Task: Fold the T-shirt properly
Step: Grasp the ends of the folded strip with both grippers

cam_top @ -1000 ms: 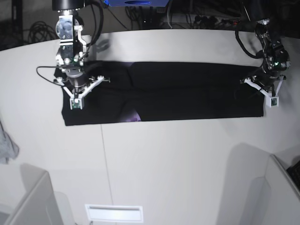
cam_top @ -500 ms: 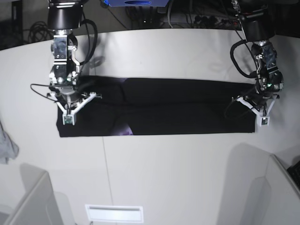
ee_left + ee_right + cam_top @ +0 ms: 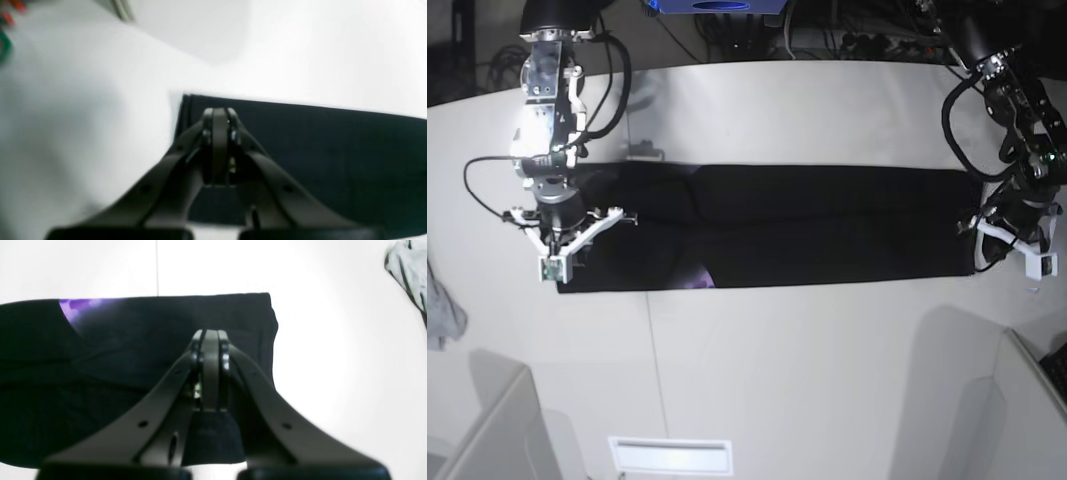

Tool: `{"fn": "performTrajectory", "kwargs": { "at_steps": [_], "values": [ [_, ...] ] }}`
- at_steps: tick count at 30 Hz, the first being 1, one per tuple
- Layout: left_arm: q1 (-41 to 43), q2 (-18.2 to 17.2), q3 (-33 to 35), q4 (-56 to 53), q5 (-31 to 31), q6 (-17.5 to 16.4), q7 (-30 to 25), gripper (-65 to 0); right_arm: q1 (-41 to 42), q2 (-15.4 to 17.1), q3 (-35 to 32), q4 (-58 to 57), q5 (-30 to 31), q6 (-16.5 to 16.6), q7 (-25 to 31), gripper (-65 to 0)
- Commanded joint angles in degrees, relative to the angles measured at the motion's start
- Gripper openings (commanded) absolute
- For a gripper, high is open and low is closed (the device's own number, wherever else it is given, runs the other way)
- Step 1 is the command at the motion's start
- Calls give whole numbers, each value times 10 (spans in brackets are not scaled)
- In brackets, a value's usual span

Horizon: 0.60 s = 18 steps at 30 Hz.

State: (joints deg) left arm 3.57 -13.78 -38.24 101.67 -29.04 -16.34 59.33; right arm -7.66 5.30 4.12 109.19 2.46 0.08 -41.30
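both pincers pinched together above the t-shirt (image 3: pixel 817 225): left gripper (image 3: pixel 218 115) and right gripper (image 3: pixel 210 335) each hover over an end. since a second ago the long black band has slid toward the table's (image 3: pixel 827 370) near edge, stretched taut. looks like a drag-flat before the next fold.

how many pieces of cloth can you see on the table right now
2: the black T-shirt stretched as a long band across the table, and a small grey cloth at the base view's left edge. Others may be out of frame.
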Motion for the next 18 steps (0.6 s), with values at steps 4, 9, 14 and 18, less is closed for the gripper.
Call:
{"fn": "performTrajectory", "kwargs": {
  "at_steps": [4,9,14,18],
  "values": [
    [16,-25,-24,-62,-22,4,-72,-637,-23,-1,1,19,0,0,13,-650],
    [21,-38,-3,-134,-23,-1,-121,-278,-42,-14,-3,18,0,0,13,-650],
    [18,-38,1,-192,-20,-89,-166,0,-51,-17,-3,18,0,0,13,-650],
    [4,-38,5,-236,-19,-105,-170,0,-62,-17,-3,19,0,0,13,-650]
  ]
}}
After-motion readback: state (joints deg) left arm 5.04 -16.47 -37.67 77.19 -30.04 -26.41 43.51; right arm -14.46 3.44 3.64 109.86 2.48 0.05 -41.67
